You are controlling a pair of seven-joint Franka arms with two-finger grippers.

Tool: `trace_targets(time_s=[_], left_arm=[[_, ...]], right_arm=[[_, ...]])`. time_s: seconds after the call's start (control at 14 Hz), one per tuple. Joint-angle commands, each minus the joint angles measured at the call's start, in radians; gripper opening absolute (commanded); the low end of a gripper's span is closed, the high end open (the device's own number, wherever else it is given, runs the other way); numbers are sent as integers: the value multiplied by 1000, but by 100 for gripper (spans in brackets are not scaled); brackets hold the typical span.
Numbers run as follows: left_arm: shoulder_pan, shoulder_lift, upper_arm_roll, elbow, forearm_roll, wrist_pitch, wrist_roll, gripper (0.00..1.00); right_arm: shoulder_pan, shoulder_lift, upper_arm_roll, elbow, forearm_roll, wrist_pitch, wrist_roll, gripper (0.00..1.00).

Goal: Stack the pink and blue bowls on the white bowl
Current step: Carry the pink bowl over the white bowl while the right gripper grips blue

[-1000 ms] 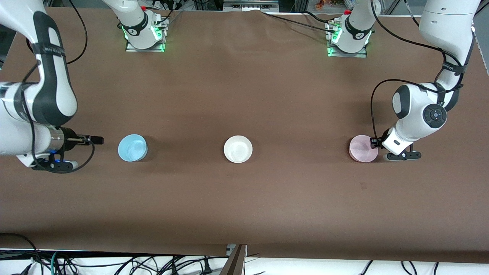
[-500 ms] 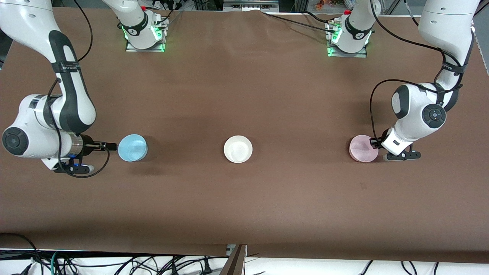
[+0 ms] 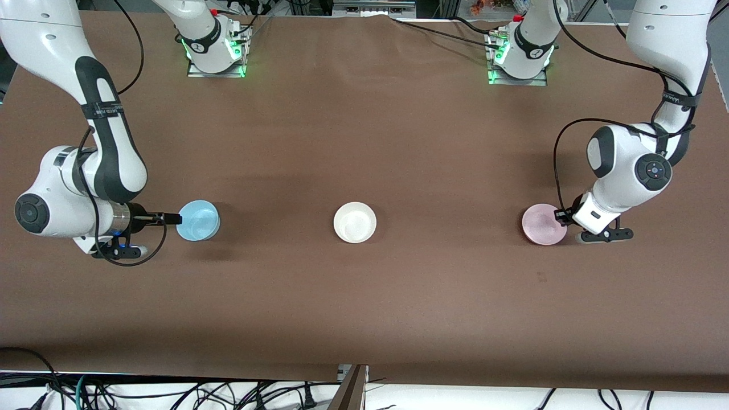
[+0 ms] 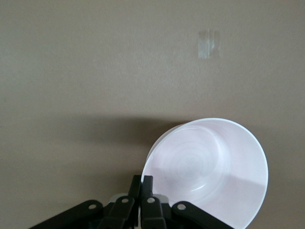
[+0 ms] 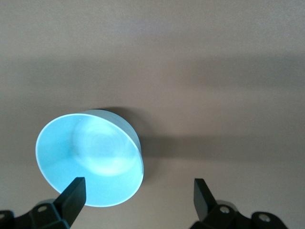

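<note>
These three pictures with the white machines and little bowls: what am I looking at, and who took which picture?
You see two robot arms at a brown table. The wide picture comes from a high camera facing them; each close-up comes from a camera on one arm's wrist.

Three bowls stand in a row: a blue bowl, a white bowl in the middle, and a pink bowl.

The left end effector has its fingers pinched shut on the pink bowl's rim, clearest in its wrist picture. The right end effector is open at the blue bowl's edge, one finger in front of the rim. Nothing is stacked yet.
</note>
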Motion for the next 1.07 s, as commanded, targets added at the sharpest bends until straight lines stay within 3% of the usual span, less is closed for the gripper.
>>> trace_targets(time_s=[0.0,0.57,0.71,1.0], left_arm=[[-9,5,-32,97,-26,-97,-77,0],[-32,3,-254,165,-21,-152,-554,0],[-94,8,-274,177,-19,-146,-678,0],[-243,69,-274,294,-18,-146,-948,0]], right_arm=[[-12,-2,9,-19,24,23,-25,100],[-13,-5,12,-103,42,150,-48,100],[-13,-5,9,-117,103,162,-89,100],[-15,-5,9,-132,115,188,-117,98]])
